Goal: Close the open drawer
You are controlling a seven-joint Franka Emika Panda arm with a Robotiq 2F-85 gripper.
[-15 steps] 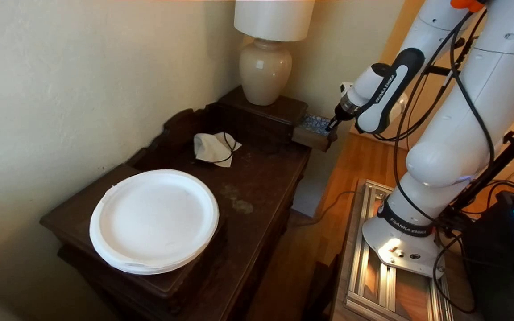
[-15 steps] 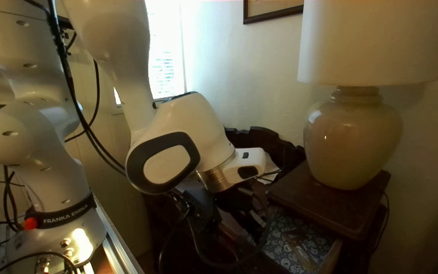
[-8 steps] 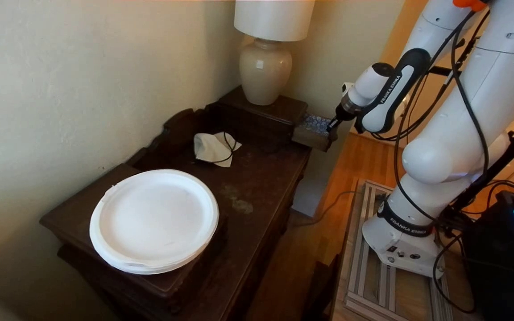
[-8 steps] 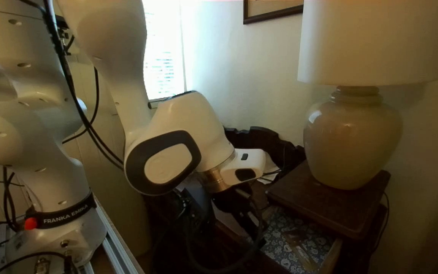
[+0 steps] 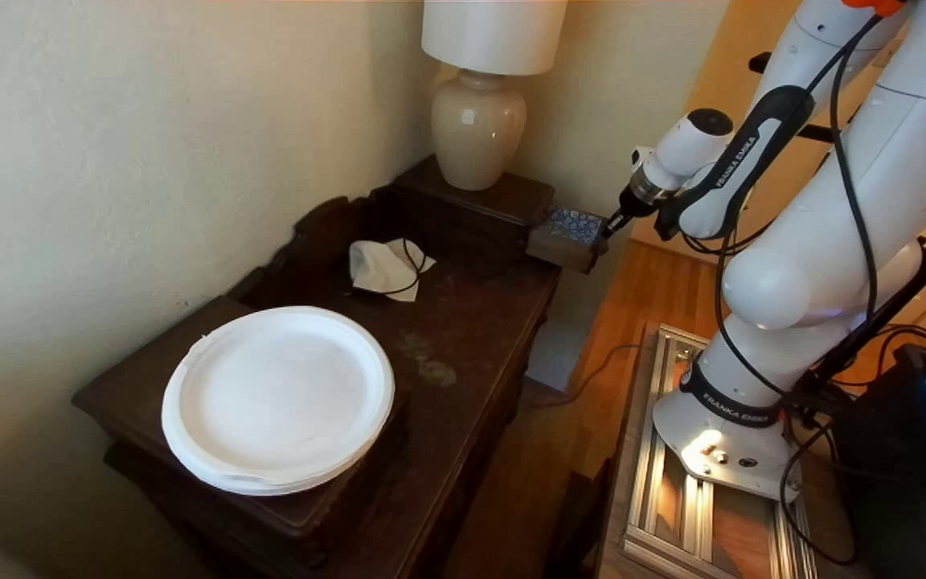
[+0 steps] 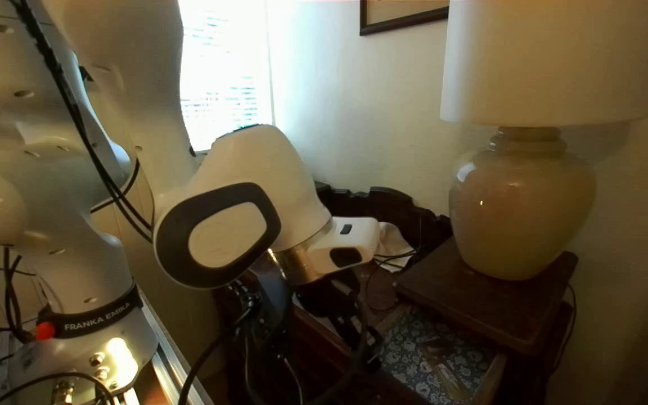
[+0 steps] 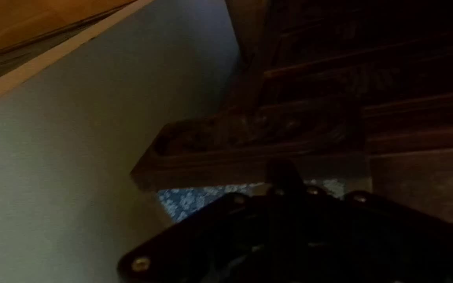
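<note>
The dark brown wooden drawer point(image 5: 559, 249) stands pulled out from the small raised box of the dresser, below the lamp. Its blue floral lining shows in both exterior views, and its wooden side point(image 6: 491, 378) shows in an exterior view. In the wrist view its carved front panel point(image 7: 246, 141) runs across the middle. My gripper point(image 5: 608, 232) is at the drawer's front edge, pointing down and inward. In the wrist view my gripper point(image 7: 283, 169) shows its fingers together, overlapping the top edge of the front panel, with nothing visible between them. Whether it touches the panel is unclear.
A lamp point(image 5: 479, 133) stands on the raised box point(image 6: 487, 298) above the drawer. White plates point(image 5: 278, 398) and a pale cloth point(image 5: 389, 269) with a cable lie on the dresser top point(image 5: 463, 322). A long clear-and-brown item point(image 6: 448, 377) lies inside the drawer.
My gripper has moved slightly outward at the drawer's front edge, mostly in the last half second. The drawer has not visibly moved.
</note>
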